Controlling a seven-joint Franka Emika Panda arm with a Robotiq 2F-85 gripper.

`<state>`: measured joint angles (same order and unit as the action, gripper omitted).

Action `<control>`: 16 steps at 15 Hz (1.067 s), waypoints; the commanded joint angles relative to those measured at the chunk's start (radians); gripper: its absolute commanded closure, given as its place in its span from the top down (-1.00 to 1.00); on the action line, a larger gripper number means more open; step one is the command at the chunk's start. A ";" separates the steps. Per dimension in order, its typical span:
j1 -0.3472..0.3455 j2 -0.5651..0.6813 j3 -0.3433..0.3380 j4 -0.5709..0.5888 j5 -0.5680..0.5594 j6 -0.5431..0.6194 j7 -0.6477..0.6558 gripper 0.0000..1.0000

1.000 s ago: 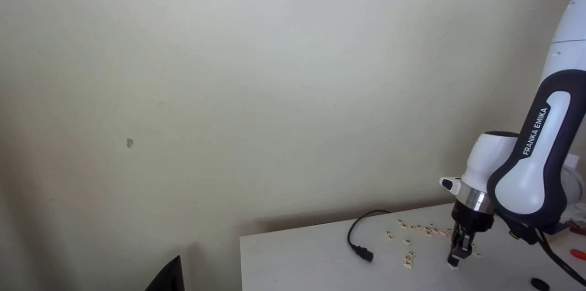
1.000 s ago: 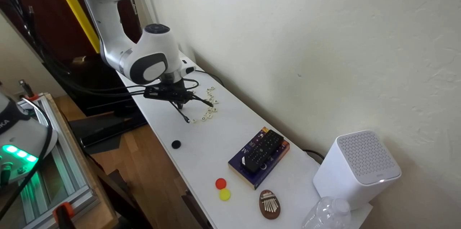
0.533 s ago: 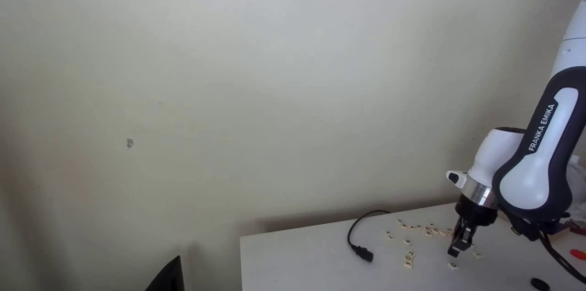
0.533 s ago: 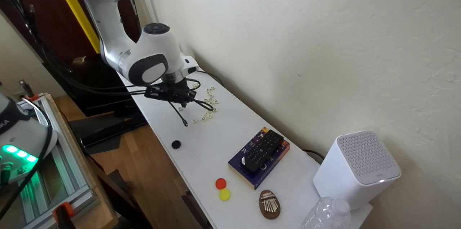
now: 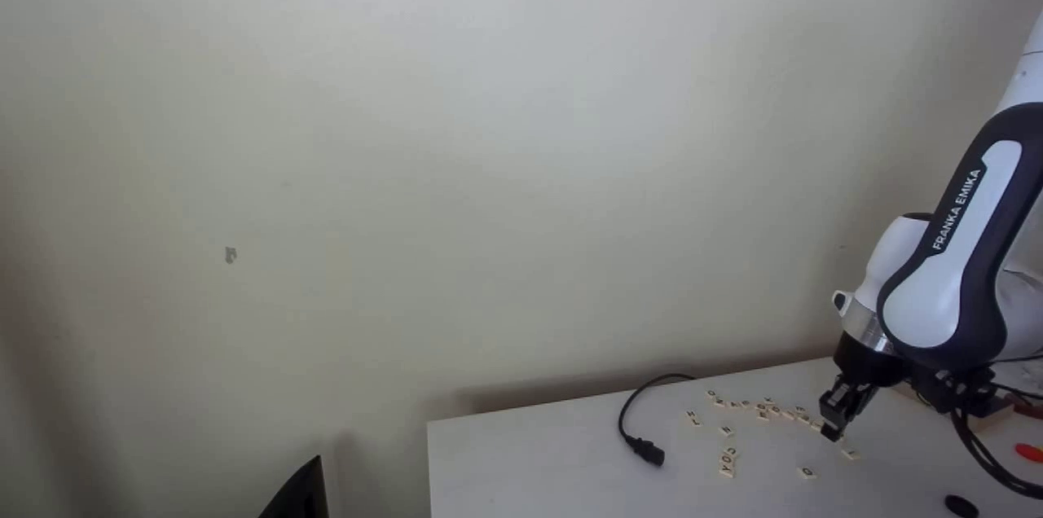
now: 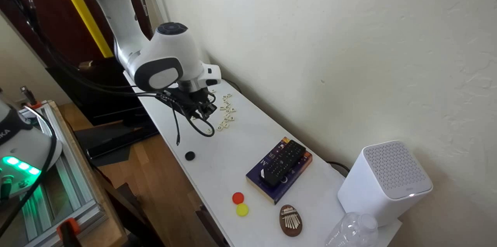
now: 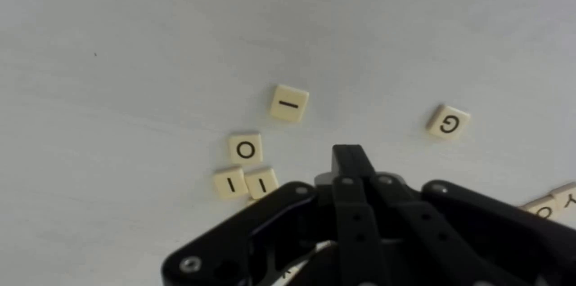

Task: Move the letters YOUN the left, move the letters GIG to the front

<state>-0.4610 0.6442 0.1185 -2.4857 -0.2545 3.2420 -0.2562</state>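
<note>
Small cream letter tiles lie on the white table. In the wrist view, a G tile lies alone at right and an I tile lies alone near the middle. An O tile lies beside two further I tiles. A Y tile and an O tile touch at the right edge. An exterior view shows this Y-O column, the lone G and the lone I. My gripper is shut and empty, above the table between the G and the I; it also shows in an exterior view.
Several more tiles form a curved row toward the wall. A black cable plug lies beside the tiles. A black disc, red disc, yellow disc, book with remote, thumb piano, white box and bottle stand along the table.
My gripper has lifted off the G tile, uncovering it, and has moved toward the lone I tile, tilting as it goes. The tiles appear to stay in place.
</note>
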 commanded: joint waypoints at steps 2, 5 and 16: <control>0.017 -0.013 -0.022 0.006 0.126 -0.064 0.125 -1.00; 0.029 -0.004 -0.033 0.016 0.210 -0.100 0.201 -1.00; 0.055 0.068 -0.025 0.105 0.398 -0.131 0.369 -1.00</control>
<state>-0.4325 0.6792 0.0964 -2.4234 0.1025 3.1467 0.0937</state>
